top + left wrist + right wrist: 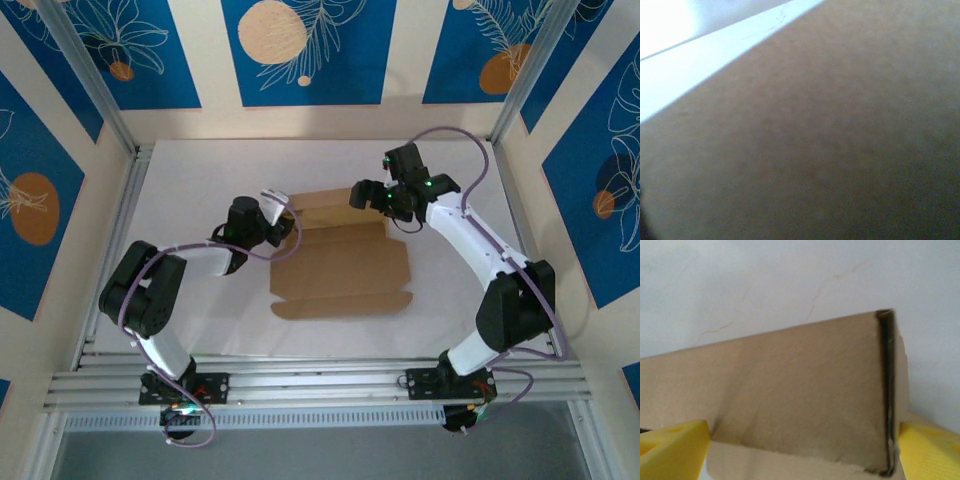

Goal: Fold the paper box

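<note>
Straddling a raised wall of the paper box (pixel 800 390), the right gripper (pixel 800 455) holds its jaws wide. In the right wrist view one yellow pad (pixel 670 452) sits at the lower left, just below the wall, the other just beside its right end. The wall is plain brown cardboard, unprinted and doubled over. The fold shows as a dark seam down its right edge, and the lower edge is slightly ragged. Behind it is the white counter (pixel 765 280), with thin hairline marks.

Left gripper (pixel 276 212): the top view puts it at the sheet's left edge, against the far folded section. State of its jaws: cannot tell. The left wrist view gives blurred brown cardboard very close to the lens and a strip of white counter at upper left.

Box overall, top view: a die-cut sheet lying mid-counter between the two arms, mostly flat. The near panel is broad, with a narrow creased strip with rounded ends along its near edge and small notches at the sides. The far section is folded into narrower stepped bands. The right gripper is at its far right corner and the left gripper at its left side. The near half lies apart from both.

Outward: aluminium rails (pixel 320 385) along the counter's near edge carry both arm bases. Cream and blue patterned panels (pixel 300 50) stand around the counter.
</note>
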Available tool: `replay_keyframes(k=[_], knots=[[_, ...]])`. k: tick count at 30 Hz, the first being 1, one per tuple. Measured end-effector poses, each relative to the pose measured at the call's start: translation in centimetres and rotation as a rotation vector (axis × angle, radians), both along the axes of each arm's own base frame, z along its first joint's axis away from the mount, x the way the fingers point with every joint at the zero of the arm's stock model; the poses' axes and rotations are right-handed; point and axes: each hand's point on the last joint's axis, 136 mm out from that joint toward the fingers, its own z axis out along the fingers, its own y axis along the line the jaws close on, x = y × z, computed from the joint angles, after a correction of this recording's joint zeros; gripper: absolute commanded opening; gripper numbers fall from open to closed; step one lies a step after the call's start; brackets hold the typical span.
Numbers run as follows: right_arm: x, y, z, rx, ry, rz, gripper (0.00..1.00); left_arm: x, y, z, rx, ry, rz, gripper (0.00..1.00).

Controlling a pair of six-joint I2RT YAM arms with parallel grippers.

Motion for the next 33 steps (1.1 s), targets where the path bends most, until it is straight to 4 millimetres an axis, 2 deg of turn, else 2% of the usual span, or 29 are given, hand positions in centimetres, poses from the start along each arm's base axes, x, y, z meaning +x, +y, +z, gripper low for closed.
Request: replay_keyframes(k=[5,7,9,13,18,19,21,24,29,33], knots=[[0.5,-0.4,5.0,-0.106,-0.094,0.043,0.96,1.1,-1.2,2.9,-0.013,-0.066,-0.050,0.14],[0.5,-0.6,5.9,-0.119,-0.106,0.049,0.97,1.4,-1.5,3.7,-0.011,-0.090,-0.060,0.14],[0.2,-0.6,5.8,-0.122,-0.092,0.054,0.98,1.5,-1.6,3.8,-0.009,-0.097,-0.063,0.13],[-1.2,-0.4,3.4,-0.085,-0.016,0.049,0.99,1.6,-1.2,3.2,0.000,-0.084,-0.049,0.14],[-5.7,0.5,-2.3,0.076,0.148,0.010,0.99,1.6,-0.7,0.9,0.025,-0.042,-0.036,0.12],[-6.7,0.7,-2.9,0.114,0.174,0.003,0.99,1.6,-0.7,0.4,0.031,-0.033,-0.038,0.12],[-7.9,1.1,-3.0,0.166,0.192,-0.002,0.99,1.5,-0.7,-0.2,0.036,-0.019,-0.040,0.11],[-8.3,0.8,-0.8,0.194,0.133,-0.022,0.99,1.4,-0.9,-0.2,0.028,-0.020,-0.053,0.10],[-8.3,-0.8,4.4,0.188,-0.062,-0.061,0.99,0.9,-1.3,-0.5,0.037,-0.015,-0.098,0.10],[-7.9,-0.8,6.0,0.195,-0.127,-0.048,0.99,0.5,-1.8,-0.5,0.035,-0.020,-0.139,0.09]])
